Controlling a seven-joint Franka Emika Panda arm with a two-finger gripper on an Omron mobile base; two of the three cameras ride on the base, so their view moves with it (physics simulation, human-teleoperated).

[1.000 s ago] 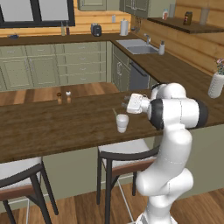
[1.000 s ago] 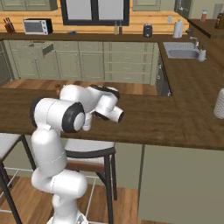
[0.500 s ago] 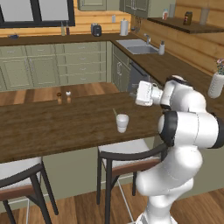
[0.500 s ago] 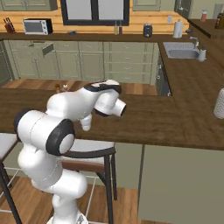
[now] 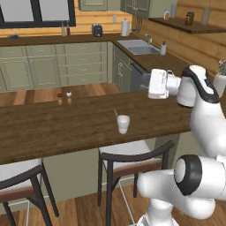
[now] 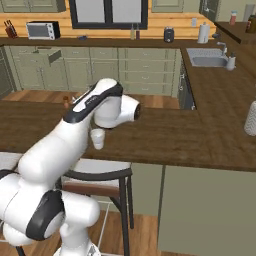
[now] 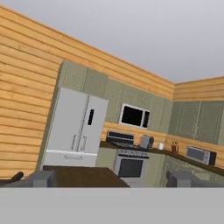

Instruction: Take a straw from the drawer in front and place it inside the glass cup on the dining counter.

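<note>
The glass cup (image 5: 123,124) stands upright near the middle of the dining counter (image 5: 53,130), also seen in the right base view as the cup (image 6: 97,139) on the counter (image 6: 190,140). A thin pale straw (image 5: 116,114) leans out of its rim to the left. My gripper (image 7: 111,181) is open, with nothing between its fingertips (image 7: 43,177), and it faces across the room. The white hand (image 5: 157,83) hangs above and to the right of the cup, well apart from it. A drawer (image 6: 52,54) stands pulled out in the far cabinet row.
Two tiny shakers (image 5: 64,98) sit at the counter's far edge. Dark-framed stools (image 5: 132,155) stand under the near edge. A sink (image 5: 139,46) is set in the far worktop. A pale jar (image 6: 250,119) stands at the right. The hand view shows a fridge (image 7: 74,131) and a stove (image 7: 129,166).
The arm has swung up and to the right, carrying the open hand away from the cup. The cup and the straw in it have stayed put.
</note>
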